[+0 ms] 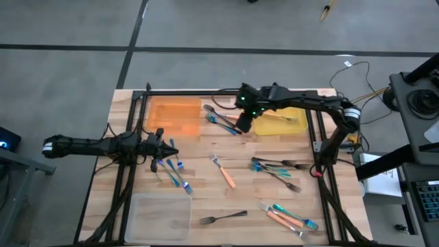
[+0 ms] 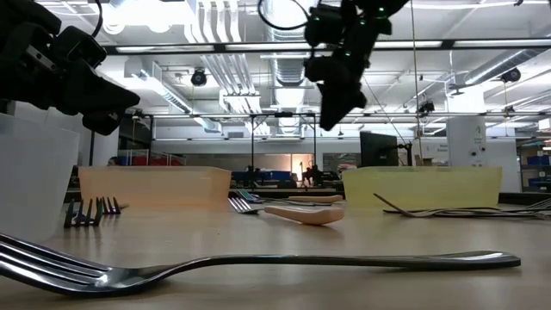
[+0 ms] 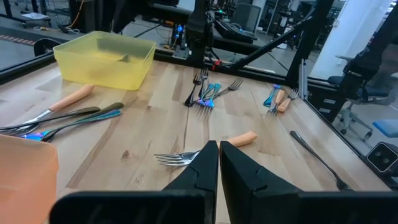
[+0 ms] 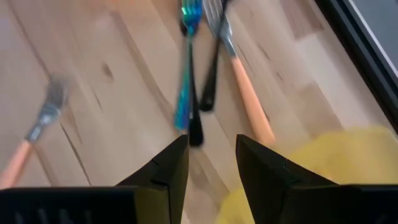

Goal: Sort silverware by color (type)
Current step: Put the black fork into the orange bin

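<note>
The silverware lies scattered on the wooden table. A blue fork [image 4: 186, 68], a dark fork [image 4: 208, 81] and an orange-handled fork [image 4: 245, 87] lie side by side between the orange tray [image 1: 175, 115] and the yellow tray [image 1: 281, 123]. My right gripper [image 1: 243, 122] hangs open above their handle ends, tilted downward, with nothing between its fingers [image 4: 211, 155]. My left gripper [image 1: 168, 147] waits shut at the table's left, just above blue forks [image 1: 175, 171]. An orange-handled fork [image 1: 223, 171] lies mid-table.
A clear tray [image 1: 161, 213] stands at the near left. Dark forks [image 1: 278, 168] lie at the right, a lone dark fork [image 1: 223, 218] lies near the front edge, and orange and teal utensils [image 1: 288, 216] lie at the near right. An orange-handled fork lies in the yellow tray [image 3: 124, 57].
</note>
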You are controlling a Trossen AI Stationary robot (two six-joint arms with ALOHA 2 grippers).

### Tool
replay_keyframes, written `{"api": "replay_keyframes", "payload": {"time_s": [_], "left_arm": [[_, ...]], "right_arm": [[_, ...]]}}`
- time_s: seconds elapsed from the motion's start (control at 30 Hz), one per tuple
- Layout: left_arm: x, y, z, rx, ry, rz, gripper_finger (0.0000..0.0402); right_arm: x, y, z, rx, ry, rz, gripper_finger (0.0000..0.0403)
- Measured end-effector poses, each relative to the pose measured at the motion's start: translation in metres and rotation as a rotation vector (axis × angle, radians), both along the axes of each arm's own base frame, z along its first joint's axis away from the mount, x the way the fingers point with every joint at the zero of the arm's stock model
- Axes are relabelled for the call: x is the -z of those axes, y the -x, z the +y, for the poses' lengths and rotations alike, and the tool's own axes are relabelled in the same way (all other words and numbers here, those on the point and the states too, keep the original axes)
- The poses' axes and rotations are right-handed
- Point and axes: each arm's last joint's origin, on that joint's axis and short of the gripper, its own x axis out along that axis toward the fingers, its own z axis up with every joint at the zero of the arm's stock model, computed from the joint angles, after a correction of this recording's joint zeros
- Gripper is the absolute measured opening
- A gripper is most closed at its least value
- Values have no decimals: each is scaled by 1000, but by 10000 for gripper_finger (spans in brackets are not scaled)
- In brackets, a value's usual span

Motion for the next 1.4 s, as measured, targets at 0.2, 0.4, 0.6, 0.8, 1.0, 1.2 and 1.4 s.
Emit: {"api": "replay_keyframes", "payload": {"time_s": [0.2,0.4,0.6,0.8,1.0,1.2,1.4], "left_arm": [[0,0,0,0,0,0,0],[0,0,0,0,0,0,0],[0,0,0,0,0,0,0],[0,0,0,0,0,2,0],[0,0,0,0,0,2,0],[0,0,0,0,0,2,0],[0,0,0,0,0,2,0]], "right_arm": [[8,-35,-14,91,-41,10,125],[25,-53,-30,208,-117,107,115],[38,-69,-31,144,-124,193,114],[43,-84,-35,109,-114,206,111],[63,-94,-40,51,-93,247,116],[77,-99,-51,72,-26,314,111],[73,-99,-57,155,-45,275,103]]}}
